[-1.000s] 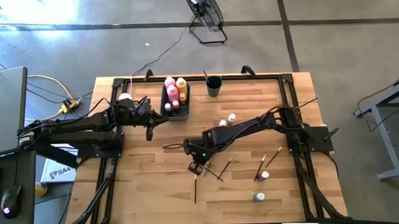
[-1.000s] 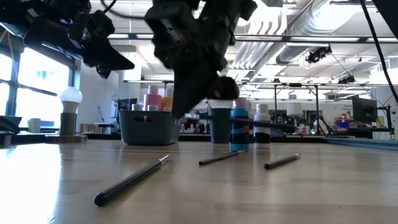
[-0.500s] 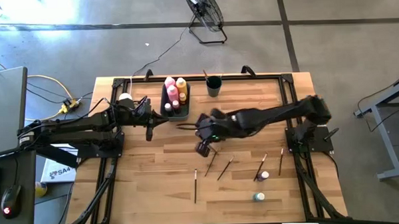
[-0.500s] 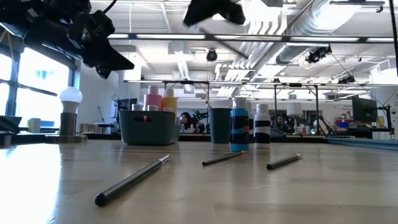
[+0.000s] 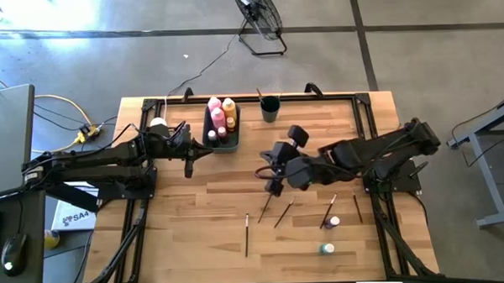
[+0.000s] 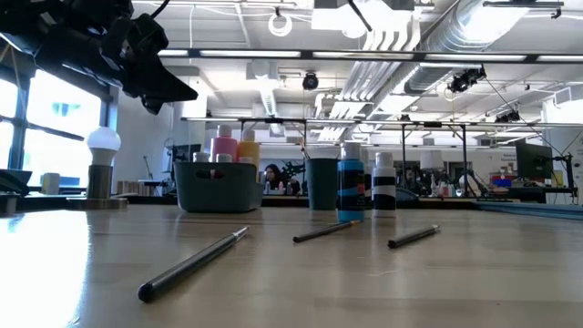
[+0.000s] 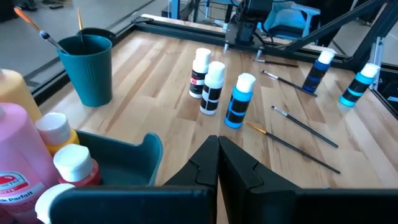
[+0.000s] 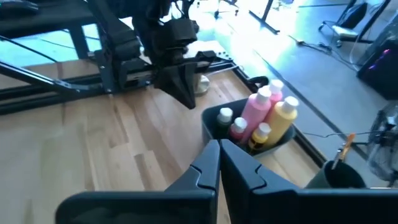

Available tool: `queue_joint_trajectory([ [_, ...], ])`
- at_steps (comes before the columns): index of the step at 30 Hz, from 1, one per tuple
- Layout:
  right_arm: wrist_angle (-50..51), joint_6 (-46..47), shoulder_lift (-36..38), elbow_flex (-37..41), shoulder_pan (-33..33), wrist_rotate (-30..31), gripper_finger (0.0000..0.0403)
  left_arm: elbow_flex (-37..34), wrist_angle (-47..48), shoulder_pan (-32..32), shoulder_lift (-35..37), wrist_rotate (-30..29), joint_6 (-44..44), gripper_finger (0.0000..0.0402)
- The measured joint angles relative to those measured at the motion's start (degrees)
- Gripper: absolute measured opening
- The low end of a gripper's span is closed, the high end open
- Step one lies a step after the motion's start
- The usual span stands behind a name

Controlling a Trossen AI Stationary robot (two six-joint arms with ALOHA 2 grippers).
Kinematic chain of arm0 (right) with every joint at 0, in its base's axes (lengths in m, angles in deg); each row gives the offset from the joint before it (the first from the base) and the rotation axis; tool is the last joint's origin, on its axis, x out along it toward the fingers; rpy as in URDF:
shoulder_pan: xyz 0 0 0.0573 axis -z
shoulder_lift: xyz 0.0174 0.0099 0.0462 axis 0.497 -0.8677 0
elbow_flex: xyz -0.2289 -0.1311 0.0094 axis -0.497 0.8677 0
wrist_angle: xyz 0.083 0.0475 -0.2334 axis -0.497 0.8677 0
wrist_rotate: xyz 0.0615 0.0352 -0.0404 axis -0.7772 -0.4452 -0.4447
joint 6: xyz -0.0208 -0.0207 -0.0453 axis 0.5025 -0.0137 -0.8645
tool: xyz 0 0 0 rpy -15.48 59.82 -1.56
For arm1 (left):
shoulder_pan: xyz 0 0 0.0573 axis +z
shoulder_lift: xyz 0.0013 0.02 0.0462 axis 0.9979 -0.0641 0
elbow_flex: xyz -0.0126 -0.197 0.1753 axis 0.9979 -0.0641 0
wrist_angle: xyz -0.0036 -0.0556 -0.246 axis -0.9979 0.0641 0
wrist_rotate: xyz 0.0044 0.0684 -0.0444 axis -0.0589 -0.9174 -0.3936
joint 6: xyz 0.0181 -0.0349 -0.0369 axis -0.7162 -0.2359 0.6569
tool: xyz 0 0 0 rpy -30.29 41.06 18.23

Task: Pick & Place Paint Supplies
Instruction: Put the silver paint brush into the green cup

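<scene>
**Both grippers clenched and empty over the bench**

The right gripper [image 5: 272,176] is hanging above the middle of the bench [image 5: 188,236], its fingers [image 8: 208,168] pressed together and grasping nothing. From its wrist view it is looking toward the bin [image 8: 214,127] and the left arm beyond it. The left gripper [image 5: 188,165] is waiting near the bench's left side, just beside the bin [image 5: 221,142], with its fingers [image 7: 214,165] likewise clenched on nothing.

The bin is sitting at the back of the bench and is holding two pink bottles [image 5: 215,107], the yellow bottle [image 5: 229,107] and a few small white-capped bottles [image 5: 212,135]. Near it, to the right, a teal cup [image 5: 269,108] is standing with brushes sticking out of it [image 7: 46,38]. A white knob [image 5: 157,125] is standing at the back left.

Three small bottles, two black-and-white and one blue [image 7: 239,99], are standing close together on the bench between cup and right arm; in the high view the arm is covering them. Loose brushes are lying in front of the right gripper: one [image 5: 247,235] nearest the front edge, two more [image 5: 283,213] just beside the gripper, and others [image 5: 330,211] farther right. A small bottle [image 5: 335,221] is standing among those right-hand brushes, and another bottle [image 5: 326,249] is standing apart, closer to the front edge.

In the low view, three brushes [image 6: 193,263] are lying flat on the wood in the foreground.
</scene>
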Motion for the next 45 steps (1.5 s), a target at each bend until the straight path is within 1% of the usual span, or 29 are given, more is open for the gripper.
queue_joint_trajectory([
  [6,0.0,-1.7,-0.1,0.0,2.6,-0.5,0.0003,0.0,0.0,0.0,0.0,0.0,0.0,0.0003],
  [11,0.0,-2.2,-0.1,0.0,5.3,-4.2,0.0003,0.0,0.0,0.0,0.0,0.0,0.0,0.0003],
  [15,-0.1,-3.4,-0.1,0.0,6.9,-5.0,0.0003,0.0,0.0,0.0,0.0,0.0,0.0,0.0003],
  [18,-1.0,-4.2,-0.1,0.5,8.8,-7.3,0.0003,0.0,0.0,0.0,0.0,0.0,0.0,0.0003],
  [22,-9.0,-6.7,-0.1,6.0,11.0,-10.5,0.0003,0.0,0.1,0.0,0.0,0.0,0.0,0.0003],
  [27,-18.1,-9.5,-0.3,13.1,12.9,-12.1,0.0003,0.0,0.1,0.0,0.0,0.0,0.0,0.0003],
  [30,-23.2,-11.1,0.1,16.6,14.4,-12.2,0.0003,0.0,0.1,0.0,0.0,0.0,0.0,0.0003],
  [35,-35.0,-15.0,0.4,22.2,17.1,-12.0,0.0003,0.0,0.1,0.0,0.0,0.0,0.0,0.0003],
  [39,-43.5,-16.3,0.3,26.7,19.5,-11.9,0.0003,0.0,0.1,0.0,0.0,0.0,0.0,0.0003],
  [45,-52.7,-16.9,0.3,31.1,23.9,-11.1,0.0003,0.0,0.1,0.0,0.0,-0.1,-0.1,0.0003],
])
